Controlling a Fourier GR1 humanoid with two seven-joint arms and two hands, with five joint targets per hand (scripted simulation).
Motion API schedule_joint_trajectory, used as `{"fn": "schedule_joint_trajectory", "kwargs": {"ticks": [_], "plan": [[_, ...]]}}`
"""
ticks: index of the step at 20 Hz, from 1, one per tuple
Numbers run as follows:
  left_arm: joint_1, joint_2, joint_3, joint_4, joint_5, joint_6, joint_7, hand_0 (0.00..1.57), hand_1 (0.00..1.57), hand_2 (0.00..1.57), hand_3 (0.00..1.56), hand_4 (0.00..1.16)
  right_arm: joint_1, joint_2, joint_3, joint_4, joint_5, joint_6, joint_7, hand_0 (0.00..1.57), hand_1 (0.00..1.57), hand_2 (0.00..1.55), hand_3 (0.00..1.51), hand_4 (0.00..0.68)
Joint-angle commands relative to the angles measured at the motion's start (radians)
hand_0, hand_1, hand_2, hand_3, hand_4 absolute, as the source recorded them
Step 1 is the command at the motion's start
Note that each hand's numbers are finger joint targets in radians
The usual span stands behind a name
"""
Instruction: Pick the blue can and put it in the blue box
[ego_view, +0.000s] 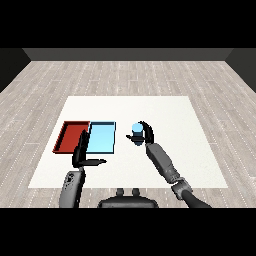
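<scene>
Red, light blue and black on a white counter

The counter (165, 150) is plain white, set on a floor (125, 75) of pale grey wood planks. On it, the red tray (67, 131) lies just left of the light blue tray (105, 131); right of that, the blue can (136, 131) sits in the black right robot hand (146, 134). The left robot hand (82, 152) is black on a grey forearm (71, 189).

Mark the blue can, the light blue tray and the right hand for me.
blue can (135, 128), head view, on its top end.
light blue tray (101, 138), head view, on its bare floor.
right hand (147, 133), head view, on the fingers curled round the can.
</scene>
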Motion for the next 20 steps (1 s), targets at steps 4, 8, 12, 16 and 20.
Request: {"fn": "schedule_joint_trajectory", "kwargs": {"ticks": [4, 8, 12, 16, 20], "plan": [[-0.047, -0.031, -0.066, 0.043, -0.004, 0.014, 0.015, 0.0, 0.0, 0.0, 0.0, 0.0, -0.083, 0.002, 0.137, -0.016, -0.104, -0.08, -0.012, 1.45, 1.45, 1.47, 1.36, 0.534], [-0.054, -0.032, -0.08, 0.043, -0.004, 0.031, 0.023, 0.0, 0.0, 0.0, 0.0, 0.0, 0.088, -0.058, 0.054, -0.261, 0.036, 0.021, 0.097, 1.44, 1.44, 1.47, 1.34, 0.556], [-0.07, -0.032, -0.147, -0.029, 0.011, 0.086, 0.096, 0.0, 0.0, 0.0, 0.0, 0.0, 0.213, -0.119, 0.057, -0.427, 0.042, 0.057, 0.14, 1.44, 1.44, 1.47, 1.34, 0.556], [-0.19, -0.032, -0.146, 0.105, 0.049, 0.098, 0.091, 0.0, 0.0, 0.0, 0.0, 0.0, 0.184, -0.133, 0.003, -0.446, 0.045, 0.116, 0.165, 1.44, 1.44, 1.46, 1.35, 0.562], [-0.108, -0.032, -0.202, 0.069, 0.089, 0.067, 0.043, 0.0, 0.0, 0.0, 0.0, 0.0, 0.193, -0.06, 0.001, -0.385, 0.095, 0.128, 0.102, 1.47, 1.47, 1.47, 1.38, 0.566]]}}
